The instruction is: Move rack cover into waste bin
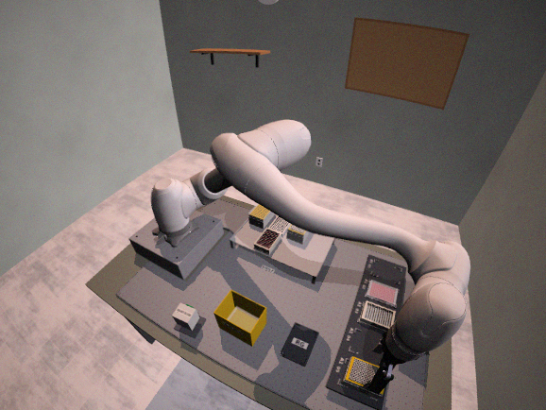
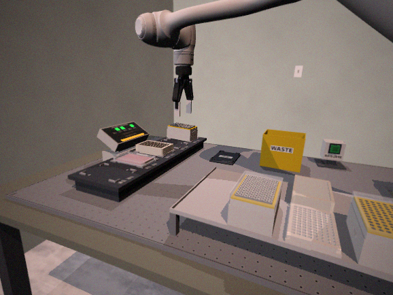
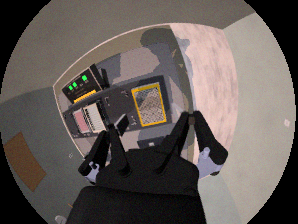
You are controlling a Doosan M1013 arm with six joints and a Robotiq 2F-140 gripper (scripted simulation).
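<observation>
while the gripper (image 2: 183,102) hangs high over the rack at d5 (image 2: 182,131), its fingers stand well apart and nothing is between them. the fingertips (image 2: 189,107) point straight down, clearly above the rack and not touching it.

the rack sits at the end of the dark deck strip (image 2: 102,183) that runs along one short edge of the desk, at the corner nearest the top camera. from above it shows a yellow border around a dark, dotted top (image 1: 361,370); whether that top is a cover or bare tips cannot be told at this size. in the exterior view its top edge looks level, though that too is hard to judge.

further along the strip lie the trough reservoir (image 1: 378,315) and the pink plate (image 1: 382,292), both open. a control panel (image 2: 122,134) with green lights stands beside the strip at the desk's outer edge.

the yellow waste bin (image 2: 283,150) stands upright near the desk's long front edge, well apart from the rack. the black regrip nest (image 1: 299,343) lies flat between the bin and the deck strip. the resume key (image 2: 333,149), green-faced on its post, is just beyond the bin, toward the arm's base (image 1: 142,246), which occupies the opposite short edge.

a low shelf (image 2: 200,194) along the far long edge carries two tip racks and clear plates.
</observation>
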